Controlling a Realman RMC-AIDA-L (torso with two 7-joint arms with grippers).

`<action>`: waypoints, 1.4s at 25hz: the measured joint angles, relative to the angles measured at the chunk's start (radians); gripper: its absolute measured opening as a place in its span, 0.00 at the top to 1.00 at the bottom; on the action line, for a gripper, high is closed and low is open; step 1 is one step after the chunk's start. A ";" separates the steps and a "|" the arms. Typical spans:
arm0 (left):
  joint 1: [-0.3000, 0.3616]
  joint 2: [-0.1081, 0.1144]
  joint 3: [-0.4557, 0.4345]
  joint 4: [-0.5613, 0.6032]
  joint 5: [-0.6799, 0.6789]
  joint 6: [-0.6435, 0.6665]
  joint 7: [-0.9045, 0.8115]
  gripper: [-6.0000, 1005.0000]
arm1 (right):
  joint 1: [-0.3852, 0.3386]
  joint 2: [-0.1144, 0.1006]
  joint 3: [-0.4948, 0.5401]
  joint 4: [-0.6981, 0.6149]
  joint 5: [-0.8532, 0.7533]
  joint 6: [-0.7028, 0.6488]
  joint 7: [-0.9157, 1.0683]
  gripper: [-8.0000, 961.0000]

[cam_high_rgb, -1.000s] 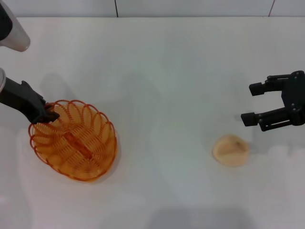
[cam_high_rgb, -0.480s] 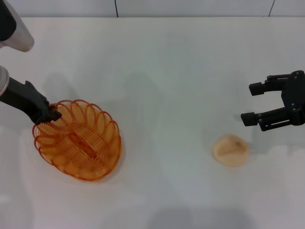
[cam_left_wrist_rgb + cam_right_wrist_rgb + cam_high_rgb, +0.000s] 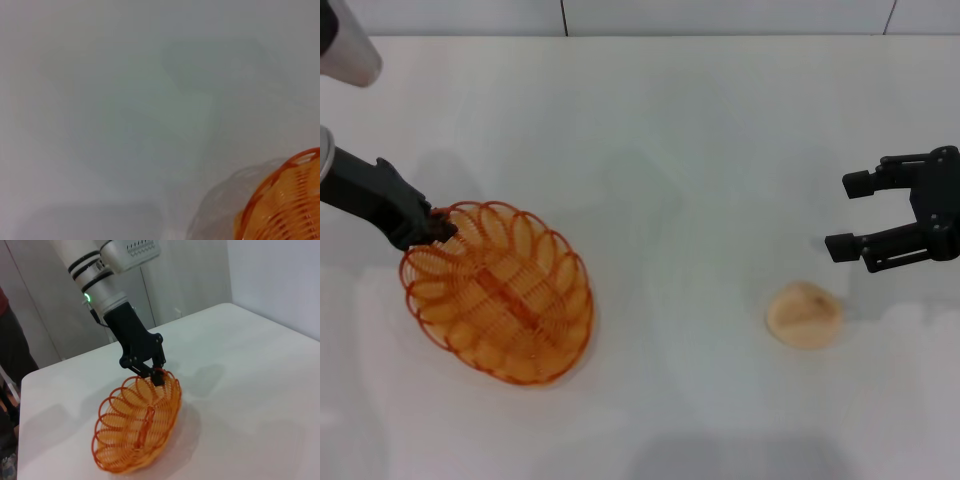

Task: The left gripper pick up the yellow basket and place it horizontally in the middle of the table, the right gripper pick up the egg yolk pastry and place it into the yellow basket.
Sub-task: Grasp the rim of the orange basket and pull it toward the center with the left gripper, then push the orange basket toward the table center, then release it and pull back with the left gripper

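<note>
The yellow basket (image 3: 500, 293) is an oval orange-yellow wire basket at the left of the white table (image 3: 670, 150). My left gripper (image 3: 435, 227) is shut on its rim at the basket's far left end. In the right wrist view the basket (image 3: 137, 425) tilts, its gripped end raised off the table by the left gripper (image 3: 152, 374). One edge of the basket (image 3: 280, 200) shows in the left wrist view. The egg yolk pastry (image 3: 804, 315), a small round beige bun, lies on the table at the right. My right gripper (image 3: 855, 216) hovers open just behind and right of it.
The wall edge (image 3: 620, 20) runs along the table's far side. A person's dark clothing (image 3: 12, 355) stands beyond the table's far corner in the right wrist view.
The left gripper has drawn the basket to the right, toward the table's middle, and turned it slightly. The right gripper and pastry have not moved.
</note>
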 joint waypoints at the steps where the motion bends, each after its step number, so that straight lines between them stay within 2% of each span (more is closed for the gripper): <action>1: 0.000 0.000 -0.005 0.007 -0.009 0.010 -0.005 0.88 | 0.001 0.000 0.000 0.000 0.000 0.000 0.000 0.09; 6: 0.000 0.008 -0.036 0.036 -0.077 0.071 -0.029 0.89 | 0.009 0.000 0.002 0.000 0.000 0.002 0.000 0.09; 18: -0.005 0.006 -0.041 0.043 -0.090 0.097 -0.093 0.92 | 0.021 -0.001 0.008 0.003 0.000 0.005 0.000 0.09; 22: -0.007 0.008 -0.078 0.044 -0.108 0.116 -0.114 0.92 | 0.024 -0.001 0.008 0.003 0.000 0.005 0.000 0.09; 28: -0.002 0.010 -0.108 0.043 -0.121 0.120 -0.239 0.92 | 0.033 -0.002 0.007 0.008 0.000 0.005 0.002 0.09; 35: 0.001 -0.008 -0.105 0.031 -0.134 0.127 -0.376 0.92 | 0.044 -0.003 0.007 0.012 0.000 0.005 0.003 0.09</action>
